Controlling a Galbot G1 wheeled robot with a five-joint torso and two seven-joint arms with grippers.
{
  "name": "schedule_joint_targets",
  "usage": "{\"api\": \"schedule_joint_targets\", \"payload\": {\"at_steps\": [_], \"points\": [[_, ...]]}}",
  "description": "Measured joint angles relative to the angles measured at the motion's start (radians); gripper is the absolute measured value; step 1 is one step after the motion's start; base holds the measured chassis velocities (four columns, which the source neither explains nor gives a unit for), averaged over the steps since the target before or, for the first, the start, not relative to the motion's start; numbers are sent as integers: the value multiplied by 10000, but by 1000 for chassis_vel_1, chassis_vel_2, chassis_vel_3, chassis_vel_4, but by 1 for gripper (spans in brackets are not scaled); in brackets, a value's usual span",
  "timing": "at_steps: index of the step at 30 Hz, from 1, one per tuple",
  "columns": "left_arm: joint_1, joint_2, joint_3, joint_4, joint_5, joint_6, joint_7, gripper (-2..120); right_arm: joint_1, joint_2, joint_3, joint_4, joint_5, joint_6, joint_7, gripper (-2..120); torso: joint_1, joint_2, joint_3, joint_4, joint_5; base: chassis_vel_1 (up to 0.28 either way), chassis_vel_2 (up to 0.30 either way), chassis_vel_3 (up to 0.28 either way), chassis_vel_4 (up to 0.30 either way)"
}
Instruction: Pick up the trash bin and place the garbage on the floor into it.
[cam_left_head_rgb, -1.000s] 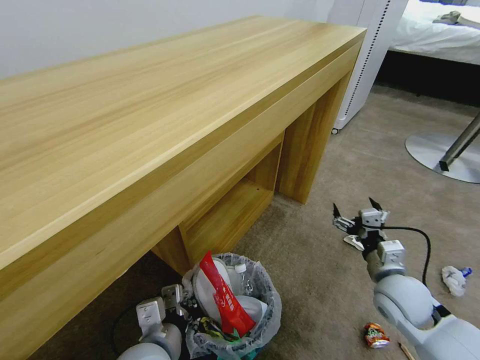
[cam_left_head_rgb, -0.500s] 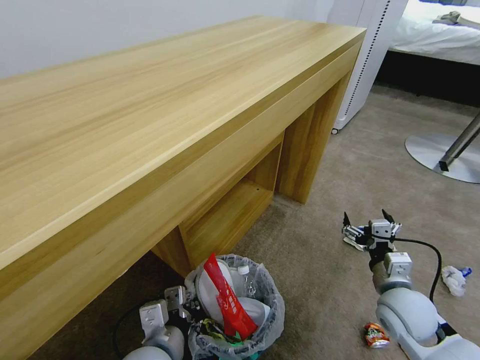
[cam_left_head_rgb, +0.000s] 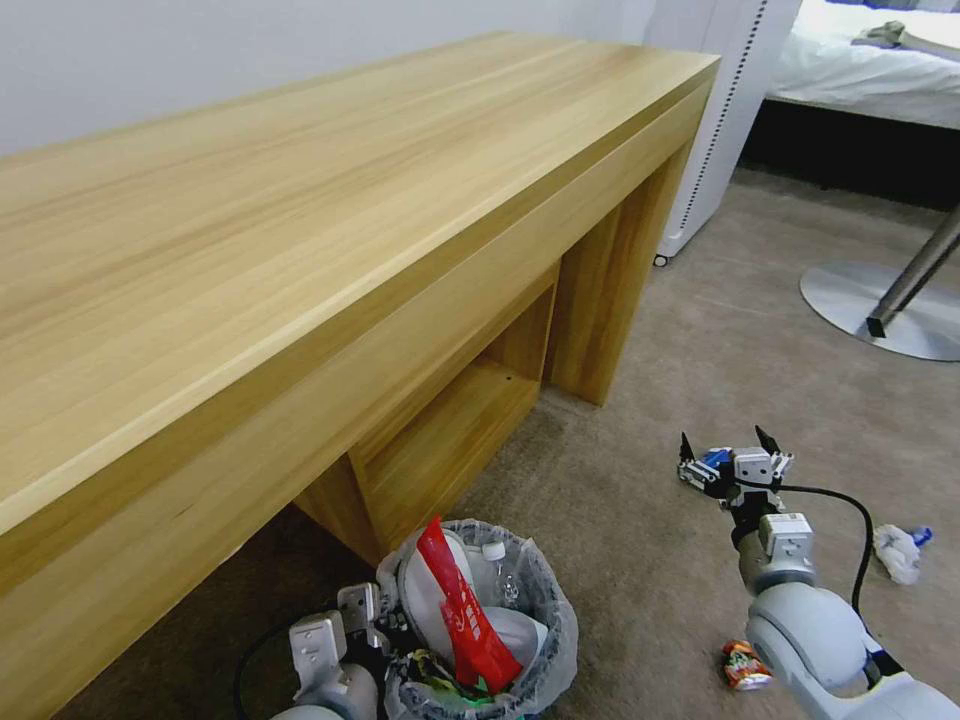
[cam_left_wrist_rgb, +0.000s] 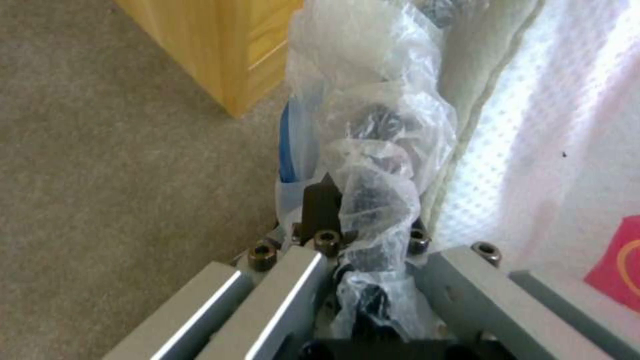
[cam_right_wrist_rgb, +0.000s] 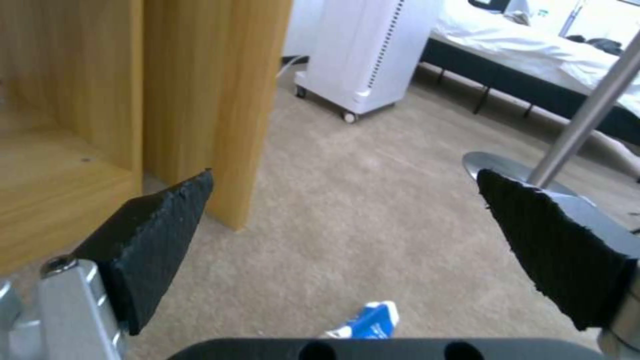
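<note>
The trash bin (cam_left_head_rgb: 545, 640), lined with a crinkled clear bag, stands on the beige floor (cam_left_head_rgb: 620, 540) by the desk. It holds white slippers, a red wrapper (cam_left_head_rgb: 465, 610) and a small bottle. My left gripper (cam_left_head_rgb: 372, 612) is shut on its rim; the left wrist view shows the bag (cam_left_wrist_rgb: 373, 125) bunched in the gripper (cam_left_wrist_rgb: 360, 200). My right gripper (cam_left_head_rgb: 725, 450) is open and low over a blue-white carton (cam_left_head_rgb: 712, 460). In the right wrist view the carton (cam_right_wrist_rgb: 370, 320) lies below the open gripper (cam_right_wrist_rgb: 345, 175). A crushed can (cam_left_head_rgb: 740, 665) and crumpled white paper (cam_left_head_rgb: 893, 552) lie nearby.
A long wooden desk (cam_left_head_rgb: 300, 230) with an open shelf stands left of the bin. A white appliance on castors (cam_left_head_rgb: 720, 100), a round metal chair base (cam_left_head_rgb: 880, 310) and a bed (cam_left_head_rgb: 870, 70) lie beyond. Bare carpet spreads between the desk leg and the chair base.
My right gripper has sunk toward the floor and now hangs above the blue-white carton. The camera has shifted slightly. The left gripper keeps its hold on the bin.
</note>
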Motion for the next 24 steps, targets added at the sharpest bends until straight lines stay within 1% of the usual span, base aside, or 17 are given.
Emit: {"api": "schedule_joint_targets", "payload": {"at_steps": [8, 24], "points": [[22, 34, -14, 0, 20, 5, 21, 0, 179, -203, -92, -73, 114, 41, -1, 100, 0, 0, 1, -1, -1, -67, -58, -82, -76], [154, -1, -60, -8, 112, 11, 46, 0, 657, -221, -451, -377, 319, 71, 43, 100, 0, 0, 1, -1, -1, -110, -118, -110, -113]]}}
